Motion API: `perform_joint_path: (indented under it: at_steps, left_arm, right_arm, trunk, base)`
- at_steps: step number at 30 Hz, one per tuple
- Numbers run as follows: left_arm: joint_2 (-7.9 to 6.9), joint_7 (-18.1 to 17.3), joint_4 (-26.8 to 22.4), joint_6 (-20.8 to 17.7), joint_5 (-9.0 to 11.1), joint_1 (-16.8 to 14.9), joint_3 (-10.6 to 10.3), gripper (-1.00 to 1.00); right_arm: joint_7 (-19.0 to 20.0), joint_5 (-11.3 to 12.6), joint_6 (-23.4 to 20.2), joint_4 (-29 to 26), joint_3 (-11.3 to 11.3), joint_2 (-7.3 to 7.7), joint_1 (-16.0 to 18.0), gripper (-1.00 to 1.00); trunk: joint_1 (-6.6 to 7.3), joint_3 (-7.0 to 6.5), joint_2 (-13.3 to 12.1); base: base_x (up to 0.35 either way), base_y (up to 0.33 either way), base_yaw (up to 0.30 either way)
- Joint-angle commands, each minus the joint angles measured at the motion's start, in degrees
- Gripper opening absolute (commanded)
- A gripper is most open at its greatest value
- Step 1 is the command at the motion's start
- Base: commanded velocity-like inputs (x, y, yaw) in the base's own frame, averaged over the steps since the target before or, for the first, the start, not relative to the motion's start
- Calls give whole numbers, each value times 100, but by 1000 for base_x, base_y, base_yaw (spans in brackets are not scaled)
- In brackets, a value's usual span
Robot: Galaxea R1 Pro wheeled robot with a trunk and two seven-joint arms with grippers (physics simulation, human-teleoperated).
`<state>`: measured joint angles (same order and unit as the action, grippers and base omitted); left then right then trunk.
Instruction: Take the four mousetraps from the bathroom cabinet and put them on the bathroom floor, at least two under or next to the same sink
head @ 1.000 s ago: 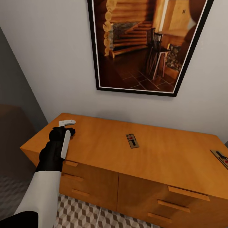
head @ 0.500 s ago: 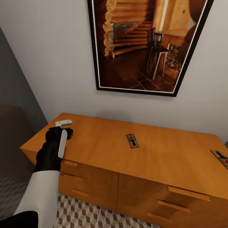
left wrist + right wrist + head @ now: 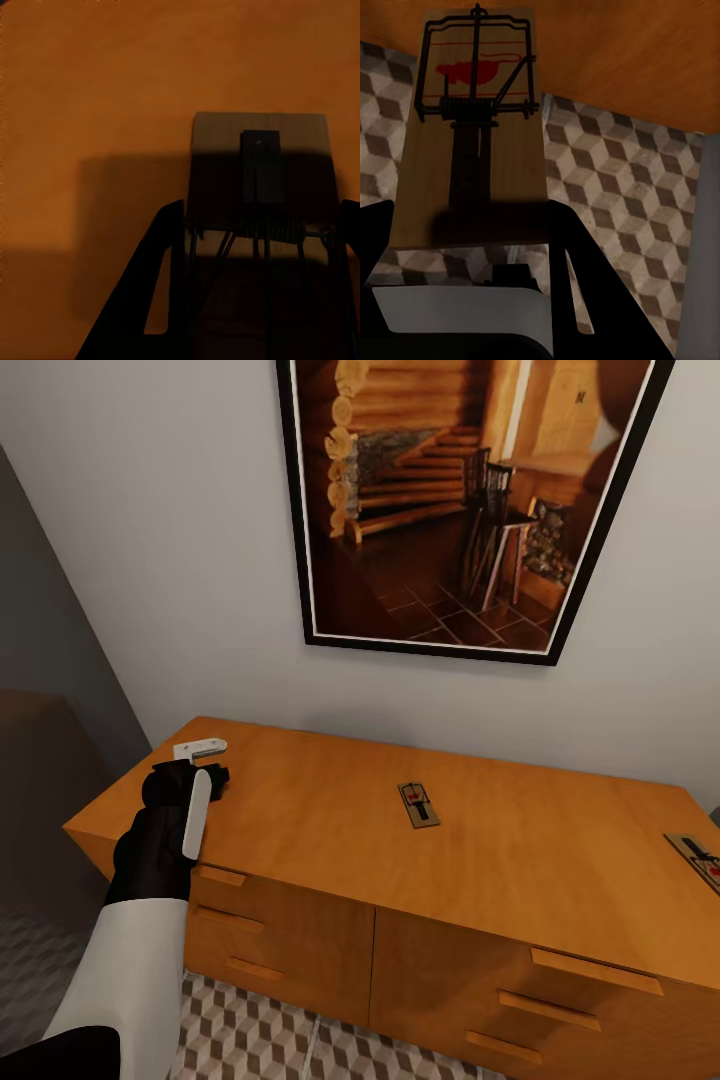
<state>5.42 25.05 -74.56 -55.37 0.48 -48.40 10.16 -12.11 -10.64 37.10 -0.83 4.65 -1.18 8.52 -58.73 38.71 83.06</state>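
The robot faced an orange wooden cabinet (image 3: 480, 860) standing against a pale wall beneath a large black-framed picture (image 3: 470, 510) of a log-cabin staircase. In the head view the left gripper (image 3: 200, 765) hung over the cabinet top near its left rear corner, the black wrist and white forearm reaching up from the lower left. The left wrist view looked down between its dark fingers (image 3: 161, 292) at a mousetrap (image 3: 259, 172) lying flat on the orange top, its spring coil and wire sitting between the two fingers; the jaws stood spread, one on either side of the board, and whether they touched its edges could not be told. A second mousetrap (image 3: 418, 803) lay flat near the middle of the cabinet top, well apart from the left gripper, and a third mousetrap (image 3: 697, 858) lay at the right edge of the head view, partly cut off. In the right wrist view the right gripper (image 3: 465, 255) had its jaws pinching the near end of a fourth mousetrap (image 3: 476, 127), red mark and wire frame facing the camera, held out above the bathroom floor (image 3: 615, 225) with its cube-patterned tiles, the cabinet's orange side behind it. The same patterned tiles showed below the cabinet drawers in the head view.
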Motion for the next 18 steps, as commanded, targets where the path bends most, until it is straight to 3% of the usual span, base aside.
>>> perform_joint_path:
  at_steps: [1,18]
  left_arm:
    - [3,24,125,-41,-30,-2,8,-100]
    - [32,26,-741,-80,-24,15,-30,-100]
  right_arm:
    - [-2,-43,17,4,45,-3,4,-100]
    - [-3,-43,17,4,45,-5,2,-100]
  trunk:
    - [0,6,2]
    - [0,6,2]
  base:
    - [0,0,0]
    - [0,0,0]
